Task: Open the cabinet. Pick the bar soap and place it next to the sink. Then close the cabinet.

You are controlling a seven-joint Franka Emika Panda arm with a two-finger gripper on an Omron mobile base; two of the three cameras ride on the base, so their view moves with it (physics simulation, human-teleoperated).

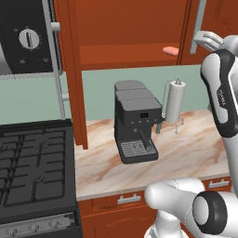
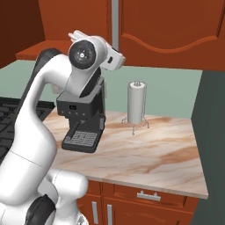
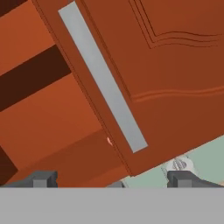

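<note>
Reddish-brown wooden wall cabinet has its left door swung open, while the right door with its long silver bar handle is closed. Small salmon-pink bar soap lies on the inner shelf, near the right door. White arm's two-finger gripper is held just before that handle with jaws spread wide, holding nothing.
</note>
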